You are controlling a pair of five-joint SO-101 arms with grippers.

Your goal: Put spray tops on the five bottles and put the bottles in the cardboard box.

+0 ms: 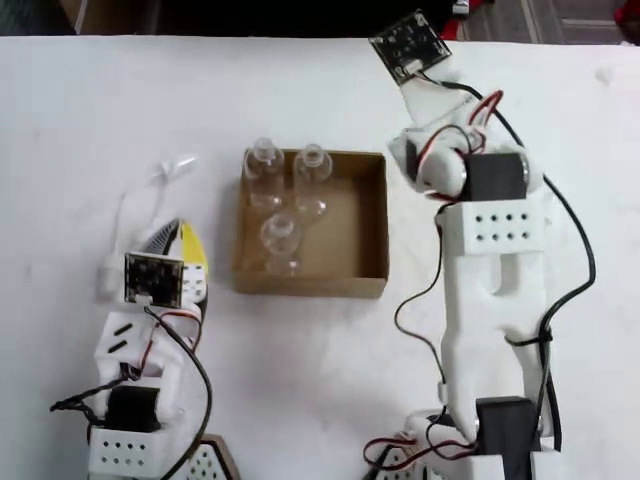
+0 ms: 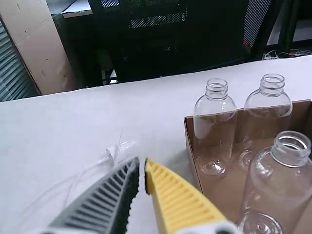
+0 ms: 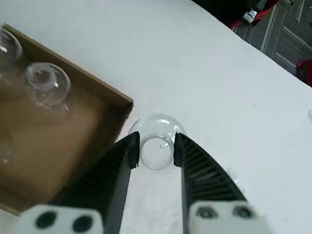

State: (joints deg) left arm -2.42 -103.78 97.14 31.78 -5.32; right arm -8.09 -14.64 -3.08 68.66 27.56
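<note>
Three clear uncapped bottles [image 1: 263,160] [image 1: 312,165] [image 1: 280,238] stand in the cardboard box [image 1: 375,215] at mid table. In the right wrist view my right gripper [image 3: 154,144] is shut on a fourth clear bottle [image 3: 157,126], which stands upright on the table just outside the box's corner [image 3: 124,100]. A clear spray top [image 1: 175,170] with its thin tube lies on the table left of the box. My left gripper [image 2: 141,170] is shut on nothing, its grey and yellow fingers pointing at that spray top [image 2: 114,153], a short way from it.
The right arm [image 1: 495,230] stretches along the box's right side, its cables trailing beside it. White table lies bare around the box. Beyond the far table edge stand dark furniture and a cardboard panel [image 2: 34,48].
</note>
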